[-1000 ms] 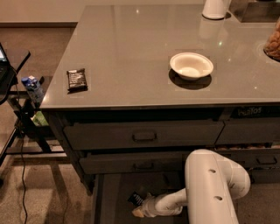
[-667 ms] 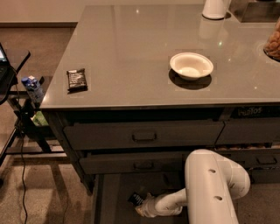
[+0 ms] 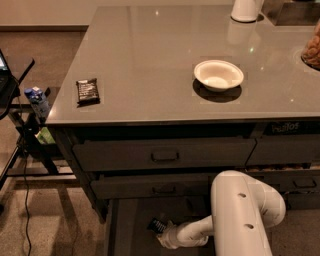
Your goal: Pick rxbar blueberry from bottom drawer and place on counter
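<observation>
The bottom drawer (image 3: 131, 231) is pulled open below the two shallower drawers. My white arm (image 3: 241, 212) reaches down into it from the right. My gripper (image 3: 165, 233) is low in the drawer, near its middle. A small dark-wrapped bar with white lettering, the rxbar blueberry (image 3: 157, 225), lies right at the gripper's tip; I cannot tell whether it is held. The glossy grey counter (image 3: 160, 55) spans the view above.
On the counter are a black-wrapped bar (image 3: 87, 91) near the left edge, a white bowl (image 3: 218, 75) at the middle right, a white container (image 3: 246, 9) at the back and a snack bag (image 3: 312, 47) at the right edge. A stand with a blue bottle (image 3: 37, 100) is left of the cabinet.
The gripper has closed at the dark bar in the drawer. The arm has hardly moved.
</observation>
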Controlling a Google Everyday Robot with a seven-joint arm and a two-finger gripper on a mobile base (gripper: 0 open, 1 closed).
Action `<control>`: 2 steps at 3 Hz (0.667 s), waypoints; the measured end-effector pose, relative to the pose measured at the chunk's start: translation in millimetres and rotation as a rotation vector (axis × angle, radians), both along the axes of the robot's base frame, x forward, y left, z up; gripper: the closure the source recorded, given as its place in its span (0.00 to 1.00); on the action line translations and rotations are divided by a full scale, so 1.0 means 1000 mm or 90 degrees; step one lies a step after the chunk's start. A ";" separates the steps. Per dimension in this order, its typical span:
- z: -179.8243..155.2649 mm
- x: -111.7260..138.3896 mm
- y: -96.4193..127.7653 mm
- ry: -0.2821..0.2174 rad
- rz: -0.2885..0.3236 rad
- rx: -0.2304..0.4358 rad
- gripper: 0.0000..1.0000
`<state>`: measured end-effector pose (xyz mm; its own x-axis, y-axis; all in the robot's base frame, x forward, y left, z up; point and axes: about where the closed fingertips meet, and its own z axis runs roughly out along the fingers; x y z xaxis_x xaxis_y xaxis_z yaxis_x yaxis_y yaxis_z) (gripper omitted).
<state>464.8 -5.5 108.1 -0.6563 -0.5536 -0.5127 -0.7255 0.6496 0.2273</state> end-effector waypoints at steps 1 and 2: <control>0.009 0.001 0.000 0.000 0.000 0.000 1.00; 0.013 0.004 0.000 0.000 0.000 0.000 1.00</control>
